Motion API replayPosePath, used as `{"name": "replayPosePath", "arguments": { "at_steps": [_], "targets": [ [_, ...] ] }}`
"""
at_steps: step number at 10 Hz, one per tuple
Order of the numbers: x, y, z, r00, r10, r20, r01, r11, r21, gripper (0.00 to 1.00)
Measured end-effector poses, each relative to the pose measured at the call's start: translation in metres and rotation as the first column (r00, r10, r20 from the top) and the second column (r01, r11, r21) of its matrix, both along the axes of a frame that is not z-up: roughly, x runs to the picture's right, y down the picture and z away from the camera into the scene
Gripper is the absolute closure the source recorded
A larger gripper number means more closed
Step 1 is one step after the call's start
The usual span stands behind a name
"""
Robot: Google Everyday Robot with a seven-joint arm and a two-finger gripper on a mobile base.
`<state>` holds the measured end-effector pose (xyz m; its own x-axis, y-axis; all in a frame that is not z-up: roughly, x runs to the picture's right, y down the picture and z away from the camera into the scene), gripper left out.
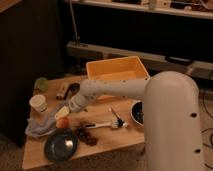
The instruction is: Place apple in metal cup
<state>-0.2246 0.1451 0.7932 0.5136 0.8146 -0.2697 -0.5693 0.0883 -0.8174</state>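
Camera view: the gripper (pixel 63 114) sits left of centre, at the end of the white arm (pixel 110 90) that reaches in from the right. Its claw is spread wide and holds nothing, just above the apple (pixel 62 123). The apple rests at the edge of a grey cloth (pixel 39 127) on the table (pixel 35 157), lower left. The metal cup (pixel 73 88) stands higher up, behind the arm and partly hidden. A white cup (pixel 38 103) and a green cup (pixel 41 84) are further left. A dark bowl (pixel 61 145) and grapes (pixel 86 136) lie below the apple. A yellow bin (pixel 117 75) is at upper centre.
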Motion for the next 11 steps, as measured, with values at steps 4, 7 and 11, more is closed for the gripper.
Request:
{"name": "replayPosePath", "arguments": {
  "at_steps": [4,7,11],
  "targets": [
    [-0.012,0.015,0.007,0.999,-0.038,0.009,0.038,0.9992,-0.015,0.2],
    [-0.017,0.022,0.014,0.998,-0.055,0.004,0.055,0.9981,-0.027,0.2],
    [-0.023,0.028,0.021,0.997,-0.076,-0.008,0.076,0.9958,-0.051,0.3]
  ]
}}
